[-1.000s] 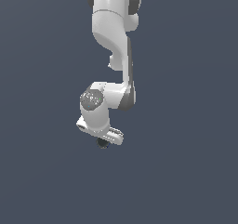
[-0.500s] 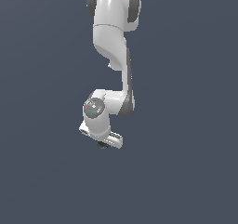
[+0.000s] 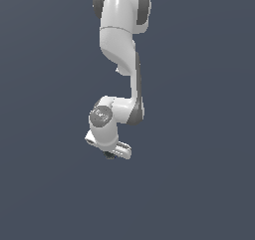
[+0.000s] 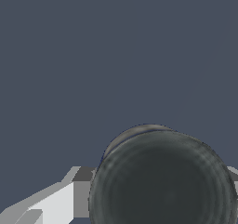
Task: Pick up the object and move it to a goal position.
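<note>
Pickup isn't done yet: my gripper [image 3: 110, 154] has the can [image 4: 162, 179] between its fingers [image 4: 69, 197], still on the bench, with carrying it to an unseen goal left.

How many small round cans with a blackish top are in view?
1. The small round can with a blackish top sits between the white gripper fingers; the exterior view shows no other.
</note>
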Available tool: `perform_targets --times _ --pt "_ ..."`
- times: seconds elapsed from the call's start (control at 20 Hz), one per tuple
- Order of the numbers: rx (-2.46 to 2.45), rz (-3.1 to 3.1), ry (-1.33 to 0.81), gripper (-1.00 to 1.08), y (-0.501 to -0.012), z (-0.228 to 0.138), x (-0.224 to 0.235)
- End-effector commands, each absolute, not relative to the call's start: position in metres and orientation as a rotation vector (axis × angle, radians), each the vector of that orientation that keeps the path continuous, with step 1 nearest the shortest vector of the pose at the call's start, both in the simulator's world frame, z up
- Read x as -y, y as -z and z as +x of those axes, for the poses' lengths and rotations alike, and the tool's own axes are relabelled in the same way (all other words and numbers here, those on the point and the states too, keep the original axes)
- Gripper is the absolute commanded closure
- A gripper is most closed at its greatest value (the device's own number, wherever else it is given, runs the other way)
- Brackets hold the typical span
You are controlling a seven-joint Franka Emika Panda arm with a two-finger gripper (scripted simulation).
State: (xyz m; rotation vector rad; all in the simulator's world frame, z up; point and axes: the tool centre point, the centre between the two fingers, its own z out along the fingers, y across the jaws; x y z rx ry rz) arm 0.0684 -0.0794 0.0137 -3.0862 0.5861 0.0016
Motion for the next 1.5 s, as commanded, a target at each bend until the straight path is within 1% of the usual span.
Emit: perform_targets --times 0.0,0.35,0.65,0.9,1.45 --pt "-0.587 -3.086 0.0 1.08 -0.014 0.069 0.08" --pt "-0.586 -3.086 -0.001 1.08 -0.021 0.068 0.077" --pt "-0.586 -3.086 -0.001 1.08 -0.05 0.068 0.066" --pt "-0.586 -3.086 -0.001 1.08 -0.093 0.068 0.05" --pt "-0.588 -3.086 -0.001 1.08 -0.218 0.068 0.005"
